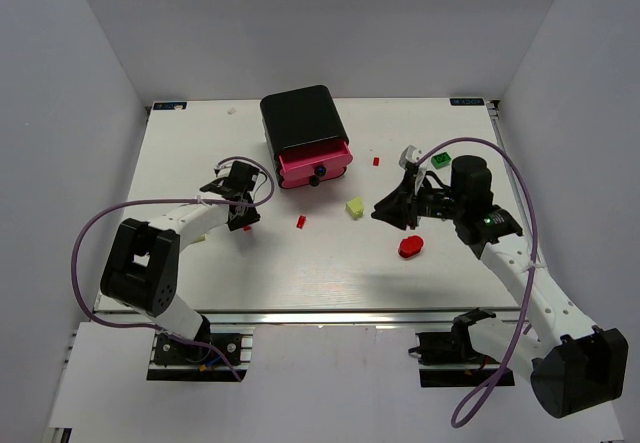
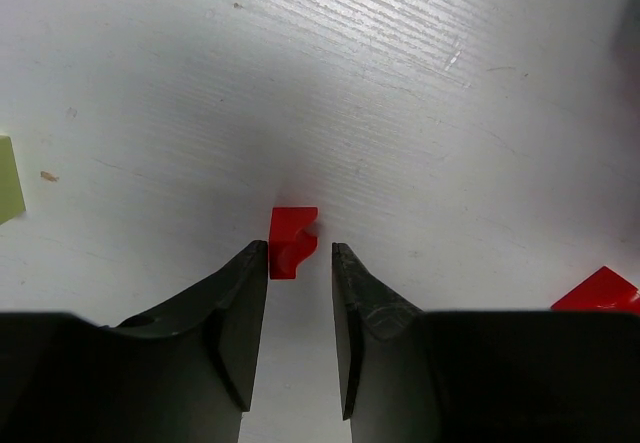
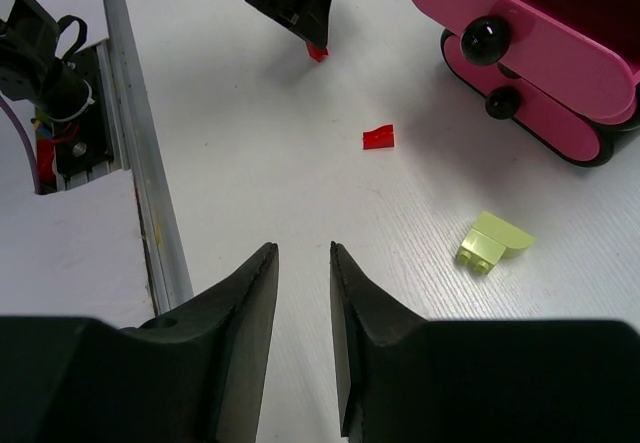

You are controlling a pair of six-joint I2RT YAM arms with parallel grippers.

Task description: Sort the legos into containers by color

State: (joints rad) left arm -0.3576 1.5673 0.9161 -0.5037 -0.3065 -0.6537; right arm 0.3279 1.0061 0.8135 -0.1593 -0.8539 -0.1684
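A tiny red lego lies on the white table between the tips of my left gripper. The jaws stand narrowly open; the left finger is at the brick's side and a gap shows on the right. From above, this gripper is left of the black cabinet, whose pink drawer is pulled out. My right gripper is open and empty over bare table. Ahead of it lie a red lego and a pale yellow lego, below the pink drawers.
More legos lie about: red, pale yellow, small red, green and a larger red piece. Another red lego and a pale yellow one sit at the edges of the left wrist view.
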